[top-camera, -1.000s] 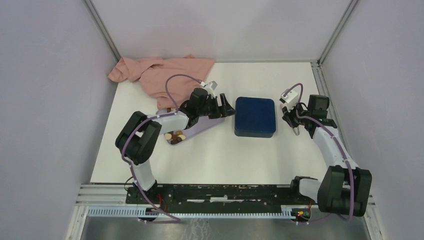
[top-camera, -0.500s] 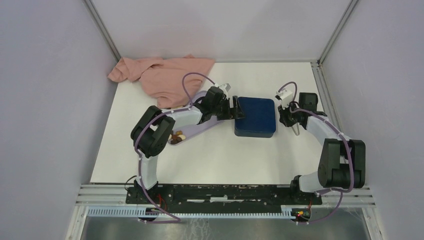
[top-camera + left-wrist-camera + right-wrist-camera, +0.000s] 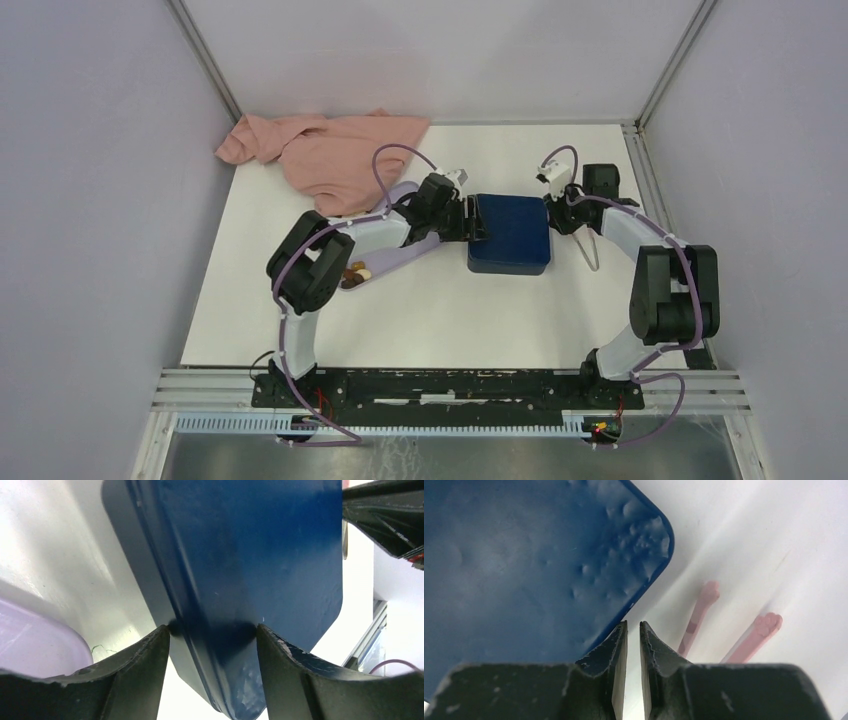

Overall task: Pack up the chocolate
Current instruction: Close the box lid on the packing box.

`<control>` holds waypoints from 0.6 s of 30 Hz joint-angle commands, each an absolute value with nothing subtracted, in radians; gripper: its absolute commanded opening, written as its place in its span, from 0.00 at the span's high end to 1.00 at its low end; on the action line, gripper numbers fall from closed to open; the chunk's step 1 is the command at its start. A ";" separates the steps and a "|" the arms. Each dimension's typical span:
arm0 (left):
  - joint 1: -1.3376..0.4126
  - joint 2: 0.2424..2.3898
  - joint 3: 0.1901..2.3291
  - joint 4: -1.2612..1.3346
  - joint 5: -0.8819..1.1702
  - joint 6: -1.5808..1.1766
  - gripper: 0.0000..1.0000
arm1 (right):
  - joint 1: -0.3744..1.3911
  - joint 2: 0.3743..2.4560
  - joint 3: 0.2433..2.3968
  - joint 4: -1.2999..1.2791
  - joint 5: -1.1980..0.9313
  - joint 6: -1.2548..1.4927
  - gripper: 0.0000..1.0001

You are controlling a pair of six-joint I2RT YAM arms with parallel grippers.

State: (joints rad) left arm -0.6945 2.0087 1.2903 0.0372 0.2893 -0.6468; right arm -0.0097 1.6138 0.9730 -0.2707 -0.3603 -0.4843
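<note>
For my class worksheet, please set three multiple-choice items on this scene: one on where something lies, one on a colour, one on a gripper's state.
1. Where do the pink tongs lie?
A. On the lilac tray.
B. On the table, just right of the blue box.
C. On top of the box.

2. What colour is the crumpled cloth in the far left corner?
A. Green.
B. White.
C. Pink.

3. How do the jaws of the right gripper stand?
A. Nearly shut, empty.
B. Wide open.
C. Clamped on the tongs.

Answers:
1 B: the right wrist view shows them on bare table beside the box's corner.
2 C: the top view shows it pink.
3 A: only a thin gap shows between them, with nothing in it.
</note>
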 commanded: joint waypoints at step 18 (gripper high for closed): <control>-0.811 1.654 0.938 0.227 0.149 -0.754 0.44 | 0.019 1.534 1.077 -0.401 -0.262 -0.608 0.73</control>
State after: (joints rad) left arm -0.8001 1.7782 0.9916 0.1539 0.2253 -0.7155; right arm 0.0689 1.6112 1.0187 -0.3393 -0.3096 -0.5781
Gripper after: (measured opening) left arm 0.524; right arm 0.252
